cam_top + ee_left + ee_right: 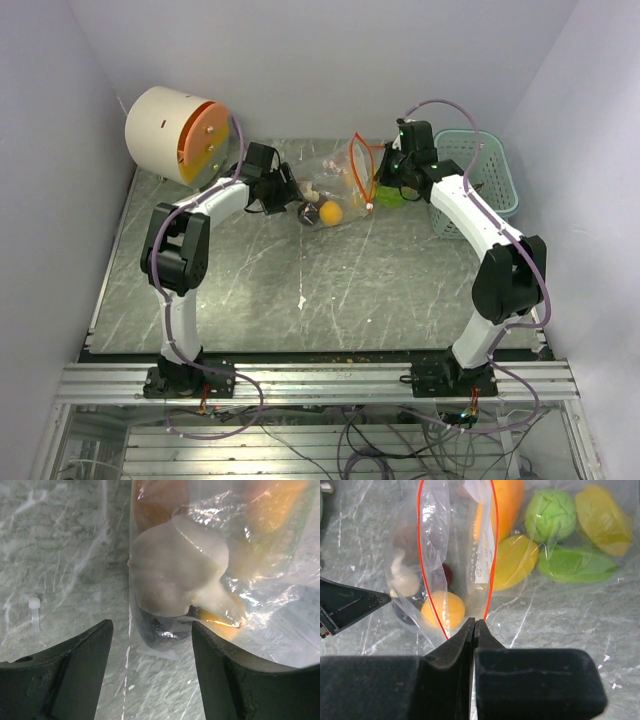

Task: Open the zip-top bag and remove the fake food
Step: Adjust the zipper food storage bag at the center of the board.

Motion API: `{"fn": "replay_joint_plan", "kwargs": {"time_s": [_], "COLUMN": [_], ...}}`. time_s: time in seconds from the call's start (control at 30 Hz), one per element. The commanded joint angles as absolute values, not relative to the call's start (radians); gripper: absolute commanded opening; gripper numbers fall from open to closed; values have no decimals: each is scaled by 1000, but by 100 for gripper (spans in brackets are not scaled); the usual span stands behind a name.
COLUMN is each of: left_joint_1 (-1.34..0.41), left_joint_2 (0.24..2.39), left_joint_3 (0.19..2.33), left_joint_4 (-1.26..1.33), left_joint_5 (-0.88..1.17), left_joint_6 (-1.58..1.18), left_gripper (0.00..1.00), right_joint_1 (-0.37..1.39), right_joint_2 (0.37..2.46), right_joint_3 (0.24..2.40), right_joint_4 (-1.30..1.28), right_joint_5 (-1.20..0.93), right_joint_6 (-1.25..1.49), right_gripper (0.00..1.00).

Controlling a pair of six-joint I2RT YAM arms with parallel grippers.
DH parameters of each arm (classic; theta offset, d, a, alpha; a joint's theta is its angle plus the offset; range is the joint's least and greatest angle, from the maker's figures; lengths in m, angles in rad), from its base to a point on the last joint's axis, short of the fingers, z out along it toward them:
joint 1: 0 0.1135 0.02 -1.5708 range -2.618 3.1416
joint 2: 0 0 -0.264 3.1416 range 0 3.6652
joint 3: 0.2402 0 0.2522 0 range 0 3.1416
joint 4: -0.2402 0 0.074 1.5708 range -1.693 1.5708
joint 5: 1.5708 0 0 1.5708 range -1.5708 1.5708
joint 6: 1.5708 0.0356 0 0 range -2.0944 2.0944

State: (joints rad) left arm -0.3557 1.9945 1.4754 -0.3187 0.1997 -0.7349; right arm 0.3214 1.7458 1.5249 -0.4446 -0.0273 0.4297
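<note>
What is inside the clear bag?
The bag holds an orange ball, a pale mushroom and a dark lump beside it. Folds and glare hide anything further.

My right gripper (475,624) is pinching the near end of the clear, crinkly zip-top bag (432,535), its red-orange mouth gaping open ahead. The fake food (444,609), including an orange ball and a pale mushroom (402,577), is lying inside.

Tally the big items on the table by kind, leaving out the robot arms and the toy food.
zip-top bag: 2
teal basket: 1
white drum with an orange face: 1
Total: 4
</note>
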Motion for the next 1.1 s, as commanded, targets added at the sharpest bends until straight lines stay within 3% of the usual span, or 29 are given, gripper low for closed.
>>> {"fn": "replay_joint_plan", "kwargs": {"time_s": [0.0, 0.33, 0.5, 0.6, 0.8, 1.07], "left_joint_1": [-353, -349, -345, -345, -345, -348], "left_joint_2": [2011, 2102, 2133, 2141, 2142, 2089], "left_joint_3": [1471, 1481, 1492, 1512, 1544, 1554], "left_joint_4": [-229, -145, -96, -107, -130, -217], "left_joint_5": [233, 269, 291, 288, 287, 261], "left_joint_6": [-753, -763, -776, -779, -771, -682], "left_gripper": [74, 57, 28, 18, 7, 7], "right_joint_1": [312, 263, 251, 249, 251, 268], "right_joint_2": [1714, 1828, 1906, 1945, 1902, 1885], "right_joint_3": [1526, 1573, 1612, 1666, 1705, 1634], "right_joint_4": [-380, -252, -224, -257, -267, -209], "right_joint_5": [-21, -213, -311, -334, -282, -366], "right_joint_6": [416, 438, 438, 442, 405, 430], "right_gripper": [0, 0, 3, 4, 3, 1]}}
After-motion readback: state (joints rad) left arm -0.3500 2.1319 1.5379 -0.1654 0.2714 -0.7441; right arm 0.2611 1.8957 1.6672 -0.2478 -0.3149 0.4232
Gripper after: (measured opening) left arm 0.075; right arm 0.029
